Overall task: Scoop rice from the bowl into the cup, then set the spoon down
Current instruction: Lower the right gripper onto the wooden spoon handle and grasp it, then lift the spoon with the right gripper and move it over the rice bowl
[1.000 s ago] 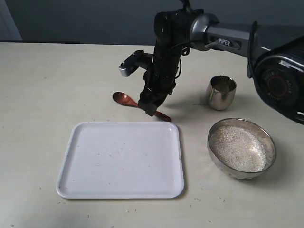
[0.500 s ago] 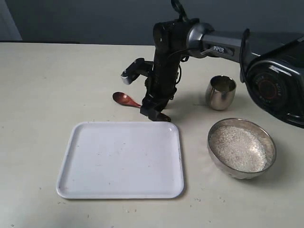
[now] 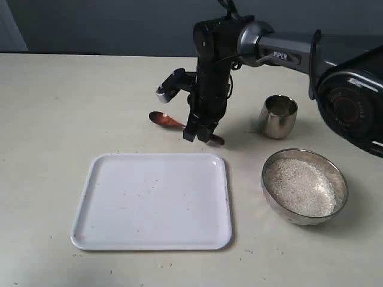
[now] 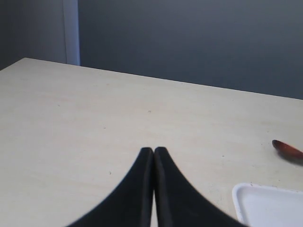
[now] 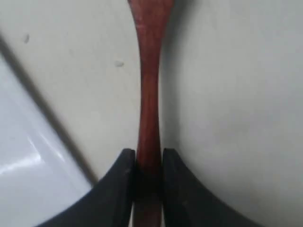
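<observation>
Right gripper (image 5: 148, 160): you are pinching one spoon (image 5: 148, 85) by its handle.
Left gripper (image 4: 154, 152): fingers pressed together.
Nearby: one cup (image 3: 278, 116), one bowl (image 3: 304, 152), one tray (image 3: 155, 200).

Soft, even room light falls on the pale table (image 3: 54, 107), with a dim backdrop behind. Faint shadows hug the cup (image 3: 278, 116) and bowl (image 3: 305, 186). White glare streaks the tray (image 5: 28, 179). Up close, the spoon (image 5: 147, 94) appears slightly blurred.
</observation>
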### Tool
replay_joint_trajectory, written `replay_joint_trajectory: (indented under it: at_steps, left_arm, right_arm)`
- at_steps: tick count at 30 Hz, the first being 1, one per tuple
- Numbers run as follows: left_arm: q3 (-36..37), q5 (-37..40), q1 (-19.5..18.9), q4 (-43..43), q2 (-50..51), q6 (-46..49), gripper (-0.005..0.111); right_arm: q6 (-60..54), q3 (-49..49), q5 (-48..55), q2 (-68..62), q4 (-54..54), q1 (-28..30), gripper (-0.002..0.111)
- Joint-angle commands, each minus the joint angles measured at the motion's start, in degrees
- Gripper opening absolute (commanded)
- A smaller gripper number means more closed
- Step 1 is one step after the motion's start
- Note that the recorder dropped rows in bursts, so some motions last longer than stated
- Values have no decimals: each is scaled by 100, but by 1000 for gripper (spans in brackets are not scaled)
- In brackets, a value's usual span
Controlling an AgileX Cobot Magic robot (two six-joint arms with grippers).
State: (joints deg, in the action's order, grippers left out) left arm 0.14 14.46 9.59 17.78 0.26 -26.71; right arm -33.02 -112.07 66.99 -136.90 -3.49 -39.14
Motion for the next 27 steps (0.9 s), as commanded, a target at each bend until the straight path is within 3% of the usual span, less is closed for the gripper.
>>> replay_joint_trajectory:
  at_steps: [1, 9, 19, 27]
  left_arm:
    - [-14, -74, 21, -14, -26, -15, 1]
    - [-14, -74, 21, -14, -26, -15, 1]
    - [-14, -74, 21, -14, -26, -15, 1]
    - [-14, -74, 21, -14, -26, -15, 1]
  right_arm:
    - [472, -18, 297, 911, 1054, 4, 0]
    - [1876, 539, 297, 3098, 2499, 30, -1]
    - [2666, 3964, 297, 5202, 2832, 43, -1]
    - [2762, 5505, 297, 5661, 3022, 43, -1]
